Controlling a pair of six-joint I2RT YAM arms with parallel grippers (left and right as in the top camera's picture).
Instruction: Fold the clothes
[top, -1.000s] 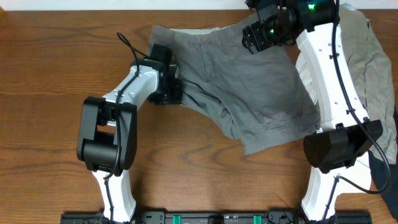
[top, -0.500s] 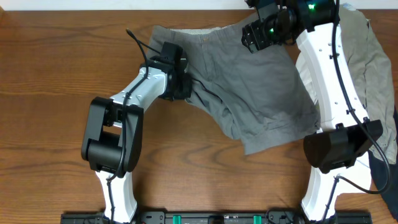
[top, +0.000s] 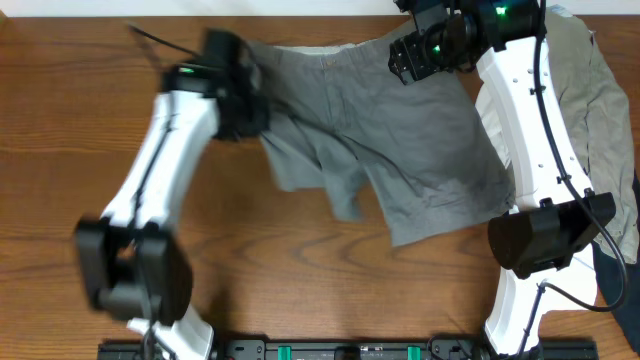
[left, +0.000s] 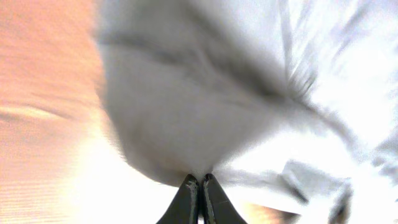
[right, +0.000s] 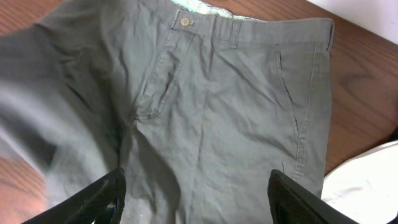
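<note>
a: grey cloth is about all the left wrist view gives. the shorts (left: 186, 112) are one blur there. can you read the left gripper (left: 200, 186)?
b: just. its two dark fingertips are pressed together with no gap, and the cloth seems to run right into them, so i take it as clamped on a pinch of the shorts. which edge it has, i can't say.
a: and overhead?
b: the left arm is blurred too. the left gripper (top: 238, 92) sits at the waist corner of the shorts (top: 420, 140) on its own side, over the table (top: 60, 150). the leg below it is bunched and creased. the rest lies flat, waistband toward the far edge.
a: the right gripper (right: 199, 190)?
b: spread wide, holding nothing. only its two finger ends show at the bottom of its own view, above the front of the shorts (right: 205, 106) — whether they touch the cloth is unclear. overhead, the right gripper (top: 425, 55) hangs by the waistband's other end.
a: anything cut off?
b: a khaki garment (top: 600, 90) lies partly under the right arm, a navy one (top: 628, 265) is clipped by the frame edge, and a white one (right: 367, 180) shows only as a corner.
</note>
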